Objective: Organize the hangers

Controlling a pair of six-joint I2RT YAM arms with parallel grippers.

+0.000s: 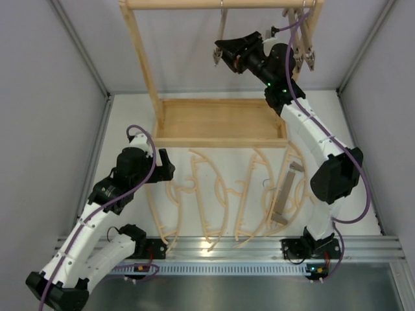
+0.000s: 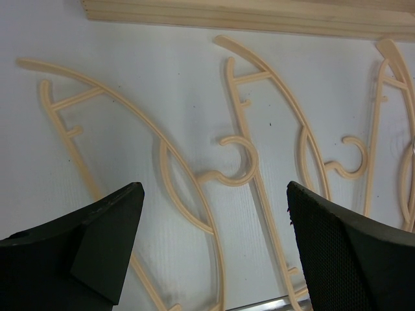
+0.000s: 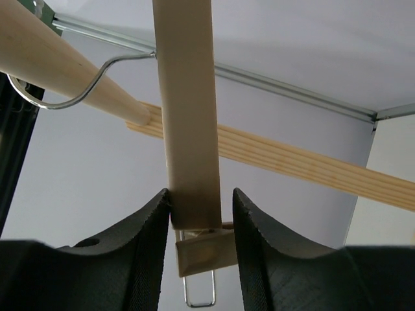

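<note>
Left wrist view, nearest the arm bases: left gripper [image 2: 214, 188] spread wide, black fingers [image 2: 97, 246] well apart, nothing between them, poised above the white table [image 2: 155, 58]. Below those fingers, flat on the table, pale curved wooden coat hangers with wooden hooks [image 2: 254, 159], laid side by side, arcs overlapping in places.

Top external view, same stretch: four such hangers in a row between the two arms, on the near side of the rack. Among the rightmost of them, one straight brown-grey wooden clamp bar [image 1: 285, 194], flat on the table, close beside the right arm.

Farther back: big pale wooden rack frame with tray base [image 1: 220, 139], standing on the table.

Higher and farther still: right gripper [image 1: 220, 55] lifted up under the rack's round top rail [image 1: 194, 4].

Right wrist view: pincer narrow, barely parted, set around the lower end of a hanging straight clamp bar [image 3: 188, 97]. One finger touching the bar's edge, a sliver of gap at the other. Bar upright, its small metal hook [image 3: 78, 91] looped over the top rail.

At the far right end of that rail, more clamp bars [image 1: 303, 45], hanging close together, well apart from the one at the gripper.
</note>
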